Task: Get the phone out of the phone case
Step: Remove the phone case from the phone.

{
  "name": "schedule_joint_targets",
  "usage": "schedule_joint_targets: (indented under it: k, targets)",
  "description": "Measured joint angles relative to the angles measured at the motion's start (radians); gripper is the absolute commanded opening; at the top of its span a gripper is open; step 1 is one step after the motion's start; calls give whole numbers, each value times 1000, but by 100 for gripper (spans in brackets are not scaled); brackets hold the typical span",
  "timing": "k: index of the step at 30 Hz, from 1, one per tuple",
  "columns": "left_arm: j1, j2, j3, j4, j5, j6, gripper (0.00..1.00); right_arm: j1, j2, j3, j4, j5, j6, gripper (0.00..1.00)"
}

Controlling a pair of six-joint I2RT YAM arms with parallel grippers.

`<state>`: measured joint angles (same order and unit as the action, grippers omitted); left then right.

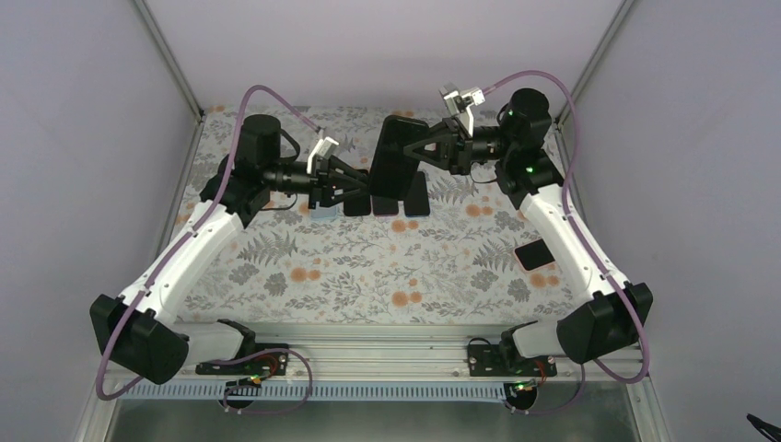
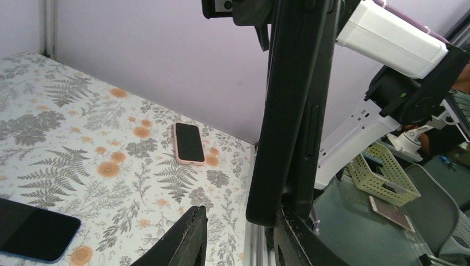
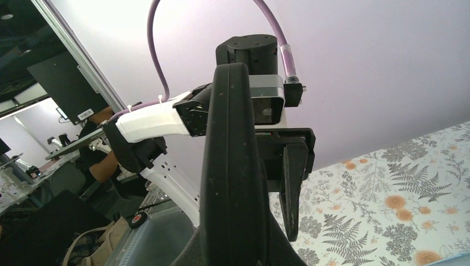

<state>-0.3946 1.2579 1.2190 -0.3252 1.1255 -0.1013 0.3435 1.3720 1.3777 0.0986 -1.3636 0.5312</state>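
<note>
Left gripper (image 1: 362, 191), jaws apart, straddles the lower end of the black phone case (image 1: 391, 147), which is raised at upper centre. Right gripper (image 1: 412, 150) is clamped on its right edge. The floral table (image 1: 368, 276) has several phones on it below, and another phone (image 1: 534, 254) sits near its right edge.

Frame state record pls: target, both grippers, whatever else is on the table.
target: cased phone, held up off the table, edge-on to both wrist cameras
right gripper: shut on cased phone
left gripper: open, fingers either side of the phone's lower end
case: not off, as far as shows
also on table: pink-cased phone, blue-edged phone, both flat, screen up; more phones too
</note>
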Motion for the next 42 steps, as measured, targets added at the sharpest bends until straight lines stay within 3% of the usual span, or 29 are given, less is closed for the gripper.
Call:
schedule_joint_targets:
  k: [11, 31, 42]
  targets:
    - [2, 26, 3, -5, -3, -5, 39, 17, 1, -37, 14, 26, -15, 4]
    - [-45, 61, 96, -196, 30, 108, 37, 89, 26, -55, -93, -22, -119, 4]
    - [-42, 89, 85, -201, 41, 51, 32, 101, 62, -73, -87, -19, -113, 4]
